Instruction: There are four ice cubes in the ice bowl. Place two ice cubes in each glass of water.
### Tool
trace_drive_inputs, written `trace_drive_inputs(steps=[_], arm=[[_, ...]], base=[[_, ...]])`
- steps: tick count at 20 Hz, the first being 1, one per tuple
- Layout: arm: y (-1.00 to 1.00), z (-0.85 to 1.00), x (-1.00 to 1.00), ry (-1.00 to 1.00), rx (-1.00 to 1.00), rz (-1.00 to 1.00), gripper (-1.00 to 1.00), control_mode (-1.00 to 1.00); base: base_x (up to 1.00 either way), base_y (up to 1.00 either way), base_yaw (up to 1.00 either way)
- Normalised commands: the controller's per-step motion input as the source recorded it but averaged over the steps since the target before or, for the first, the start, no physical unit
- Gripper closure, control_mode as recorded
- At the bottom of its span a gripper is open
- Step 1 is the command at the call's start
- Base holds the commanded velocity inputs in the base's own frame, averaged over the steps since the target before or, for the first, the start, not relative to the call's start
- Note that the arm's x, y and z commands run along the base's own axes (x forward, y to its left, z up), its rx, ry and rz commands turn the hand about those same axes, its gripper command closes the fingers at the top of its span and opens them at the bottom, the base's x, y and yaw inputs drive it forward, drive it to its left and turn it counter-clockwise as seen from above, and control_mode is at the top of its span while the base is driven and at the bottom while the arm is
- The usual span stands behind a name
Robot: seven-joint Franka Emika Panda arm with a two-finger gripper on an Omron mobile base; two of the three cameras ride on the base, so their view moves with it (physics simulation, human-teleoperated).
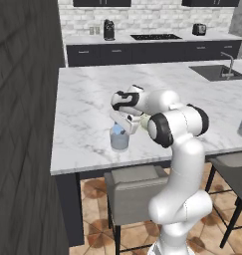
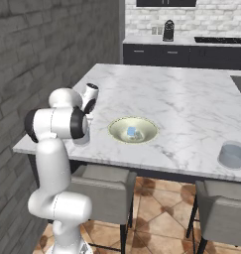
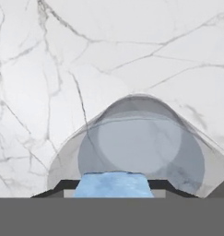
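Currently the claw (image 3: 112,184) pinches one ice cube (image 3: 112,185), pale blue, between its two dark tips, directly above the open mouth of the near glass (image 3: 134,147). In the left base view the same glass (image 1: 119,138) stands near the front edge of the marble surface (image 1: 87,114), with the claw (image 1: 119,130) right at its rim and a blue spot at the tips.

Contents of this glass: cannot tell whether a cube already lies inside; the hand view shows only grey-blue water and the bottom.

Ice bowl (image 2: 133,131): sits just beside the arm, a little further along the surface. At least one blue cube (image 2: 132,132) rests in it; there may be two lying close together, too small to separate.

Second glass (image 2: 233,155): well apart, near the front edge on the far side of the bowl. No blue visible inside it from here, so judged untouched.

Judgement: task in its first half. The held cube is not yet released. Left to do: drop this one, then carry the bowl's remaining cubes so that each glass holds two.
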Motion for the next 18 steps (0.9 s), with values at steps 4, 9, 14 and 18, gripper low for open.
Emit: trace_drive_inputs(steps=[4,9,14,18], arm=[[0.00,-0.14,0.14,0.02,0.00,-0.01,1.00,-1.00],[0.00,-0.11,0.07,0.02,0.00,-0.01,1.00,-1.00],[0.00,0.00,0.00,0.00,0.01,-0.01,-1.00,-1.00],[0.00,0.00,0.00,0.00,0.01,-0.01,-1.00,-1.00]], base=[[0.00,0.00,0.00],[0.00,0.00,0.00],[0.00,0.00,0.00],[0.00,0.00,0.00]])
